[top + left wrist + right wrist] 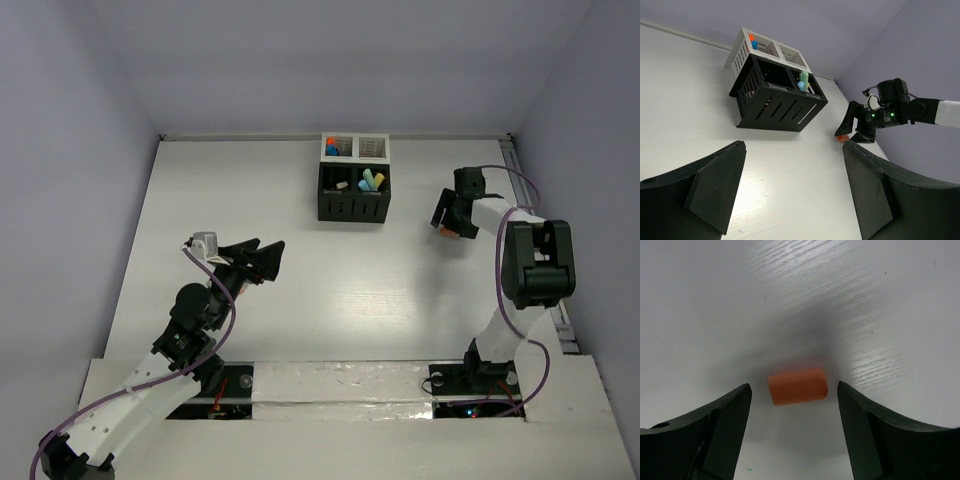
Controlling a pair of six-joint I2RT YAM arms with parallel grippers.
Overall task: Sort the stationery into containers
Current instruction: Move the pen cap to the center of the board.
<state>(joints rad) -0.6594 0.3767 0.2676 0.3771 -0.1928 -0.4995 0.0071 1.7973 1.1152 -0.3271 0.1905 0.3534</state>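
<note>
Between the spread fingers of the right gripper (854, 131) a small orange eraser (797, 386) lies on the table (715, 300), touched by neither finger and well apart from the organizer (352, 208). Short and rounded, it could roll or squirt sideways if the fingers close off-centre, or tilt in a shallow pinch and drop on the way. The left gripper (262, 258) hangs open and empty.

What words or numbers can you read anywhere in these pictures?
None can be read: no word, number, label or sign shows on the organizer, on the small orange piece or on the table.
</note>
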